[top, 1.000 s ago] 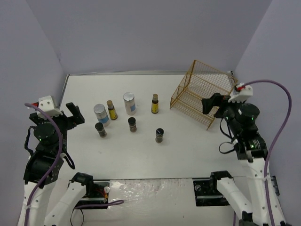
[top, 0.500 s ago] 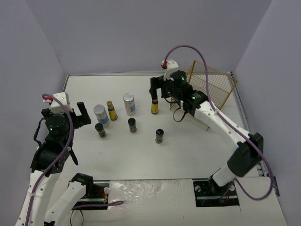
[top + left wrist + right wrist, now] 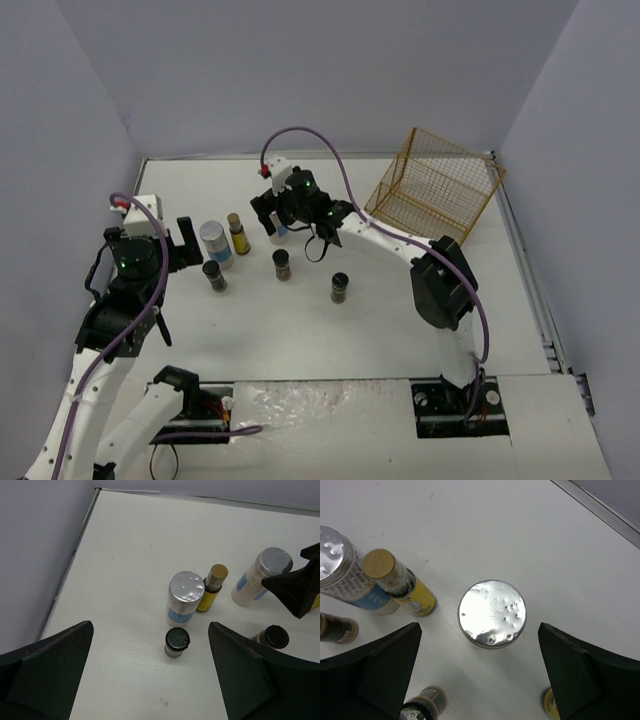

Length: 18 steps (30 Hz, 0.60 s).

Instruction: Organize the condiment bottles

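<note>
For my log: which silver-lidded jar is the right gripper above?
The jar nearer the rack, centred under the right gripper; the other jar stands beside a brown-capped bottle.

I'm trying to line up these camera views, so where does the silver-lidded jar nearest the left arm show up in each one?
Top external: the silver-lidded jar stands left of centre.
Left wrist: it is near the middle of the picture.
Right wrist: it is at the upper left edge, partly cut off.
Shared landmark: the brown-capped yellow bottle stands close beside the jar in all three views.
</note>
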Each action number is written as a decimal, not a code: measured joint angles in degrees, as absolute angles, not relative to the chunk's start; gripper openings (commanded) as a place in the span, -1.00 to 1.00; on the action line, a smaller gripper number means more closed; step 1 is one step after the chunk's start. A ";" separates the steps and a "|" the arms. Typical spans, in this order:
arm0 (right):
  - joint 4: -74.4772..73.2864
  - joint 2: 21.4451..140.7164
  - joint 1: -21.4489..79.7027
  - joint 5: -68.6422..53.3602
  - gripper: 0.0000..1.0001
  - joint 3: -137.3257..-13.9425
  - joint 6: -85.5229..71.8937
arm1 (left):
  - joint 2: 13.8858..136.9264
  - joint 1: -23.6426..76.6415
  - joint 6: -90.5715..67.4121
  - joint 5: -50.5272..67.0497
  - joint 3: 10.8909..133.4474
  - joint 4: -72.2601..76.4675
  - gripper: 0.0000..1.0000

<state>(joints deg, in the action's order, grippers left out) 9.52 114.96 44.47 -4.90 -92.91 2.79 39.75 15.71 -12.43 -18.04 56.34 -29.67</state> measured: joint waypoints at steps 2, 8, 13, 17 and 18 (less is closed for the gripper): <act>11.28 116.28 44.40 -4.99 1.00 -93.73 3.18 | 39.75 15.89 -12.43 -18.04 56.34 -29.67 0.94; 13.73 119.16 44.29 -4.99 0.95 -94.72 3.31 | 39.75 16.41 -12.43 -18.06 56.31 -29.67 0.94; 14.12 121.08 44.29 -4.99 0.80 -94.78 3.27 | 39.77 16.53 -12.43 -18.09 56.22 -29.63 0.94; 14.67 121.94 44.29 -5.01 0.64 -94.78 3.28 | 39.86 16.86 -12.45 -18.28 55.61 -29.66 0.94; 14.87 122.12 44.29 -4.99 0.59 -94.79 3.27 | 39.96 16.93 -12.45 -18.28 55.57 -29.67 0.94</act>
